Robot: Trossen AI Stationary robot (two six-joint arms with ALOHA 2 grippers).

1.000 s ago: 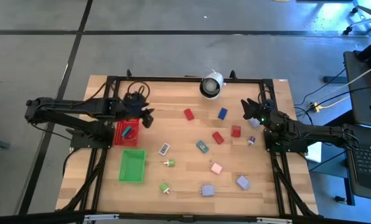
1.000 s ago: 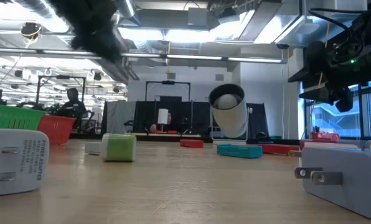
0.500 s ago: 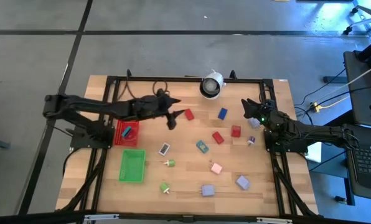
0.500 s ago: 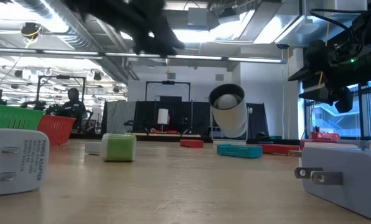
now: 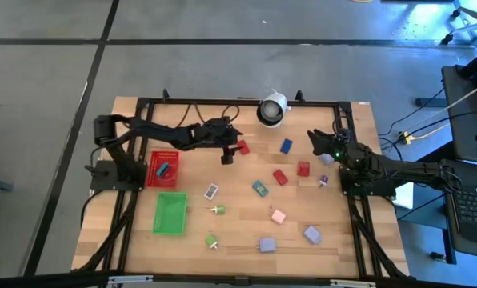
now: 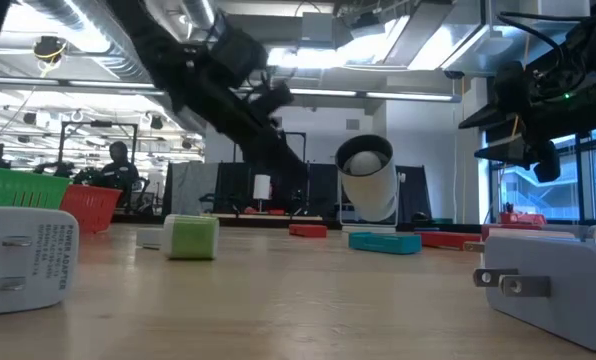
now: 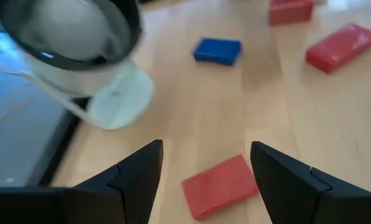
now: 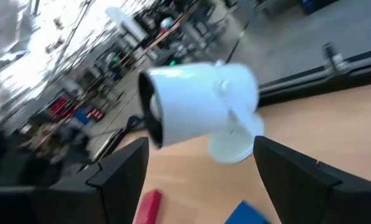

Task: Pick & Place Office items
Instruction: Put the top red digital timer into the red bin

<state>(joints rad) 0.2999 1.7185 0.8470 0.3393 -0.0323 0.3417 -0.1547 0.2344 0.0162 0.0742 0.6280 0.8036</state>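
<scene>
The office items are small blocks and pins scattered over the wooden table. My left gripper [image 5: 228, 154] reaches in from the left, low over the table. It is open, its fingers still above a red block [image 7: 220, 186] [image 5: 242, 147] that lies flat on the wood. Beyond it lie a blue block [image 7: 218, 50] and two more red blocks [image 7: 341, 46]. My right gripper [image 5: 314, 141] waits open at the table's right side, facing the white camera [image 8: 198, 106].
A red mesh tray [image 5: 153, 178] holding a blue piece and a green tray [image 5: 170, 214] stand at the left. The white round camera [image 5: 272, 110] sits at the far edge. Teal, pink and lavender blocks and green pins [image 5: 217, 210] lie toward the near side.
My left gripper has swung from above the red tray toward the table's right and come down, rolling as it went, until it is above the red block near the far edge. No block has moved.
</scene>
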